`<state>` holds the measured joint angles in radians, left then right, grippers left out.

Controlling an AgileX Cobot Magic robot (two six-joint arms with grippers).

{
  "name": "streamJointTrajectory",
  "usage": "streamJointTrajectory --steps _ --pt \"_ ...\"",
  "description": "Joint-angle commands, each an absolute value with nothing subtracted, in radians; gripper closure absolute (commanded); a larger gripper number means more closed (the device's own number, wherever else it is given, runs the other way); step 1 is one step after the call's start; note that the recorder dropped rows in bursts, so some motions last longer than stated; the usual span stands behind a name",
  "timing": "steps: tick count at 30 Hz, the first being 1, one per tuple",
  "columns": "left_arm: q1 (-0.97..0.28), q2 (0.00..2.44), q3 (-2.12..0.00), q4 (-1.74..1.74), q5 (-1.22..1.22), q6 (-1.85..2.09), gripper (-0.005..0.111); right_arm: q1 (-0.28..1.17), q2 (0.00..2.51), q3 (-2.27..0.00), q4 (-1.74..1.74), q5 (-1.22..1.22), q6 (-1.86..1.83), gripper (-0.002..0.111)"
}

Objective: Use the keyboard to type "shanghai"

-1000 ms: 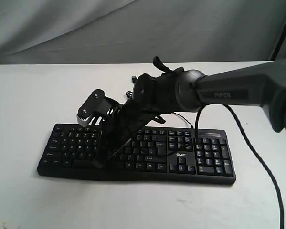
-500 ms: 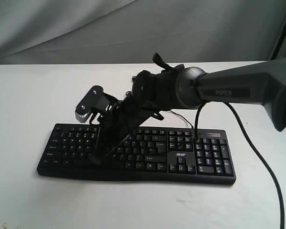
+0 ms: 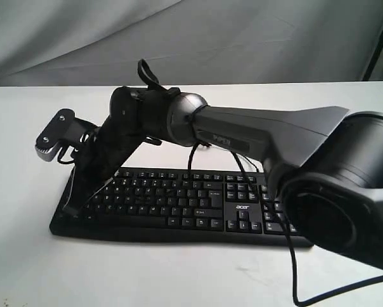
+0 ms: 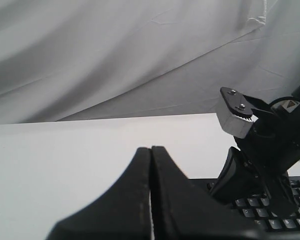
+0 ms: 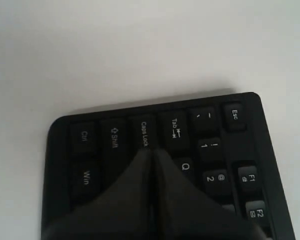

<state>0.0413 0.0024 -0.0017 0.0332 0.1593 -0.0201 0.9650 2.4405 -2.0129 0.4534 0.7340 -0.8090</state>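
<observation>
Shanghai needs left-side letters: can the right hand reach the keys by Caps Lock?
Likely yes: the shut right hand hovers over the keyboard beside Caps Lock, with nothing between it and those keys.

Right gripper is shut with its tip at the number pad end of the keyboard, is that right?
No. The right gripper is shut, but its tip is at the opposite end of the keyboard, by Caps Lock and Tab, as the right wrist view shows.
</observation>
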Motion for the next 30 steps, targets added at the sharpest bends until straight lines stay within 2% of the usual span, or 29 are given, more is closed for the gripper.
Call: streamJointTrajectory --steps 1,30 --pt "0.035 0.000 0.000 0.033 0.153 -0.023 0.107 0.967 2.437 -2.021 0.436 0.744 -0.798 0.108" --pt "0.035 0.000 0.000 0.033 0.153 -0.023 0.107 0.967 2.482 -2.021 0.454 0.719 -0.810 0.108"
